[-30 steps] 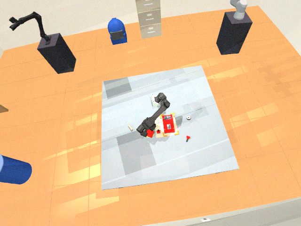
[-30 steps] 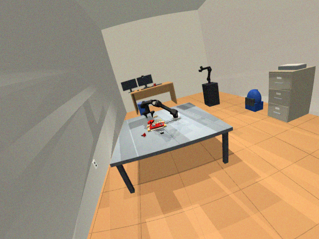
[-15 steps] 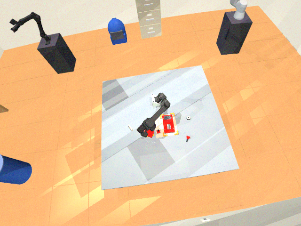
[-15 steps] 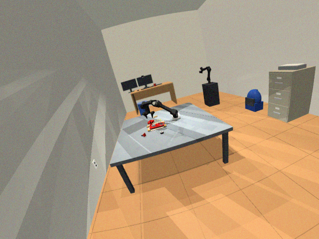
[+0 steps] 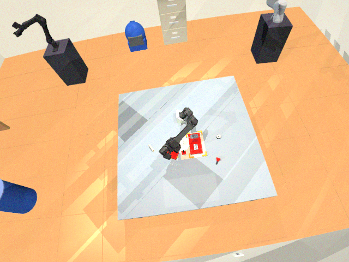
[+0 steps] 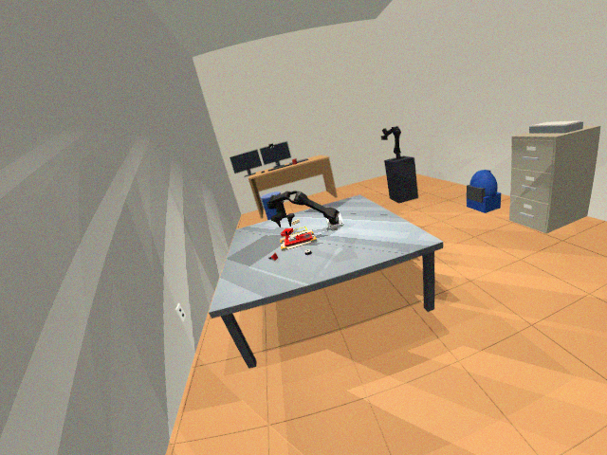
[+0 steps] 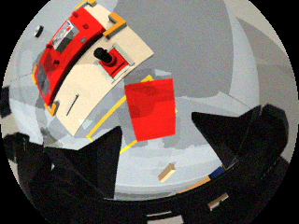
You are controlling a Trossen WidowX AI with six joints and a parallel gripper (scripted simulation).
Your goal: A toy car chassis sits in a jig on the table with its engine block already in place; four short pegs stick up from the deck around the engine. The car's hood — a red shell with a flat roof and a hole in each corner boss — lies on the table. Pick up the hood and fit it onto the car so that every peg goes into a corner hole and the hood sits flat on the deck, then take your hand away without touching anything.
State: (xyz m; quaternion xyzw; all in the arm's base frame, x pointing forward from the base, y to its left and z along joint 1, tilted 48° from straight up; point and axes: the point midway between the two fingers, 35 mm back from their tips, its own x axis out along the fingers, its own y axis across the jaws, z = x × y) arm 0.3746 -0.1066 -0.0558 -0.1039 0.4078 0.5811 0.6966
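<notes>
The red hood (image 7: 151, 108) (image 5: 174, 155) lies flat on the table partly over a yellow outline, next to the beige jig board (image 7: 134, 47) (image 5: 184, 155). The red car chassis (image 7: 59, 56) (image 5: 196, 143) (image 6: 297, 238) sits in the jig, with its grey engine near one end. My gripper (image 7: 157, 122) (image 5: 168, 153) (image 6: 282, 221) is open and empty. It hangs above the hood with one finger on each side and does not touch it. The pegs on the deck are too small to make out.
A small red block with a black knob (image 7: 110, 60) stands on the jig board. A small red and black part (image 5: 217, 160), a white ring (image 5: 218, 137) and a short beige stick (image 5: 151, 147) (image 7: 166, 172) lie loose on the grey table (image 5: 140, 183) (image 6: 367, 235).
</notes>
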